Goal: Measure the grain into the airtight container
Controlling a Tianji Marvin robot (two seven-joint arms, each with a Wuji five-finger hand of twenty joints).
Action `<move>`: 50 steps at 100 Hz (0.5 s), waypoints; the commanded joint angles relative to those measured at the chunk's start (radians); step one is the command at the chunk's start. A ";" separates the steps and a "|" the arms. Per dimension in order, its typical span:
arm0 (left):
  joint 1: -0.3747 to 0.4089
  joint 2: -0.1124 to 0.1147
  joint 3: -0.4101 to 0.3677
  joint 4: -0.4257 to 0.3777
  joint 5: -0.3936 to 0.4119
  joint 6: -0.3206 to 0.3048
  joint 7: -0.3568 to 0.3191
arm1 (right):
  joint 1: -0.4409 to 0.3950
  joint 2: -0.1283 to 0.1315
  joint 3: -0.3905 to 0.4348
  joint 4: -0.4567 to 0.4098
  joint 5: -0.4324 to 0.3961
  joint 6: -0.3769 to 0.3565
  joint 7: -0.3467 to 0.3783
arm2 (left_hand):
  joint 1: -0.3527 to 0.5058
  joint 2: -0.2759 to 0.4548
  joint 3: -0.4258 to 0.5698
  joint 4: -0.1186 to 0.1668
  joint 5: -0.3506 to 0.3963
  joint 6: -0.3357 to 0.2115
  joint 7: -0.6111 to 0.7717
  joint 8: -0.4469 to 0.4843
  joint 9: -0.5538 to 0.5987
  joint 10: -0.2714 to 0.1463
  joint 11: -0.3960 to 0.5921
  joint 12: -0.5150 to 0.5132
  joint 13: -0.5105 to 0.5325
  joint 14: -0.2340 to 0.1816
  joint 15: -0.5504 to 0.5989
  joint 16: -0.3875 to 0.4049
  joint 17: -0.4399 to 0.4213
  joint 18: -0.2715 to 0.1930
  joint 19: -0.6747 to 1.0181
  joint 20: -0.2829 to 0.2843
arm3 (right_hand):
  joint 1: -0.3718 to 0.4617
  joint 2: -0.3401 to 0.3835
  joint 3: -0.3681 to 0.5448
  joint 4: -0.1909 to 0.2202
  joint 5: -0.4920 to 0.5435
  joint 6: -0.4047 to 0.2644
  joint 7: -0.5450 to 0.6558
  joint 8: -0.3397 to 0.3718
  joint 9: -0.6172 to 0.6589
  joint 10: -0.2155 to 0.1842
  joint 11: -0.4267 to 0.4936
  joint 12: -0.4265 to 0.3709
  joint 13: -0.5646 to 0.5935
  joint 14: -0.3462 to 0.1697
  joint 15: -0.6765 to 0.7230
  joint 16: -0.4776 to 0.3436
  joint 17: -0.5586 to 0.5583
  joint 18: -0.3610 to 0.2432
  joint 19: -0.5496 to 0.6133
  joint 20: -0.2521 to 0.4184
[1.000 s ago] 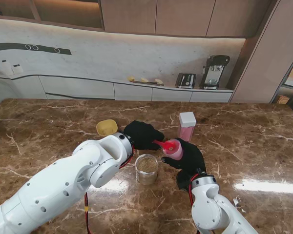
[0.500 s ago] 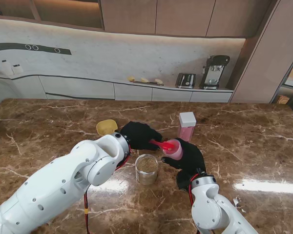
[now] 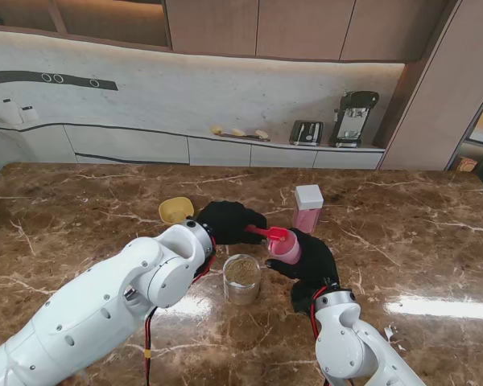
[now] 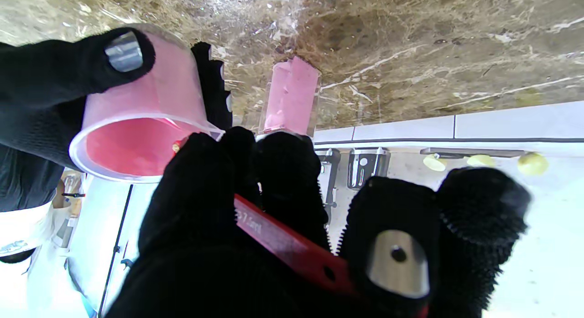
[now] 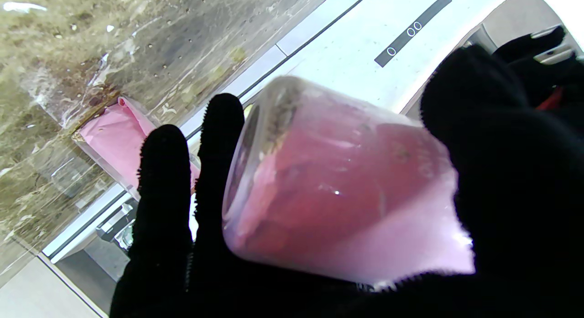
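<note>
Fingers of your left hand (image 3: 229,222) are clamped on the red scoop (image 3: 270,235), its long axis running toward the pink cup (image 3: 286,248), which your right hand (image 3: 312,265) grips tilted, rim touching the scoop's bowl, while the grain jar (image 3: 242,278) stands nearer to you.

Behind your bench (image 3: 80,201), which was brown marble with pale veins, a long white counter (image 3: 185,145) ran along the back wall. On it you had a black toaster (image 3: 306,132) just beside a dark coffee machine (image 3: 353,118) (the taller of the two), and to their left a few pale yellow pieces (image 3: 240,133), too small to identify. Two small white containers (image 3: 16,113) stood at the counter's far left end. Wooden cabinets (image 3: 306,28) hung above, and a dark strip with three rings (image 3: 55,79) marked the wall.
</note>
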 commanded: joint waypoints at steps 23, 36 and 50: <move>0.073 0.005 -0.081 -0.044 -0.048 0.000 -0.021 | -0.010 -0.004 0.009 0.001 0.011 0.017 0.008 | 0.003 0.041 0.002 -0.003 -0.009 -0.048 0.001 0.028 0.049 -0.024 0.033 0.016 0.029 -0.004 0.095 0.015 0.024 0.032 0.056 0.014 | 0.096 0.175 0.167 -0.008 0.048 -0.114 0.081 0.006 0.028 -0.065 0.028 0.003 0.005 -0.035 0.000 0.002 -0.002 -0.023 -0.014 -0.022; 0.119 0.013 -0.137 -0.080 -0.055 -0.017 -0.048 | -0.014 -0.005 0.018 -0.001 0.011 0.020 0.003 | 0.003 0.041 0.003 -0.002 -0.009 -0.046 -0.001 0.026 0.049 -0.023 0.032 0.016 0.029 -0.004 0.095 0.014 0.024 0.031 0.056 0.014 | 0.097 0.175 0.167 -0.008 0.046 -0.114 0.080 0.006 0.028 -0.065 0.028 0.003 0.005 -0.036 0.000 0.002 -0.003 -0.023 -0.014 -0.022; 0.170 0.024 -0.199 -0.107 -0.054 -0.039 -0.081 | -0.018 -0.005 0.028 -0.006 0.008 0.022 -0.001 | 0.004 0.040 0.005 -0.001 -0.008 -0.040 -0.001 0.025 0.049 -0.021 0.032 0.016 0.029 -0.006 0.095 0.014 0.024 0.030 0.057 0.014 | 0.097 0.175 0.166 -0.008 0.047 -0.113 0.080 0.006 0.028 -0.066 0.029 0.003 0.006 -0.035 0.001 0.002 -0.003 -0.022 -0.014 -0.022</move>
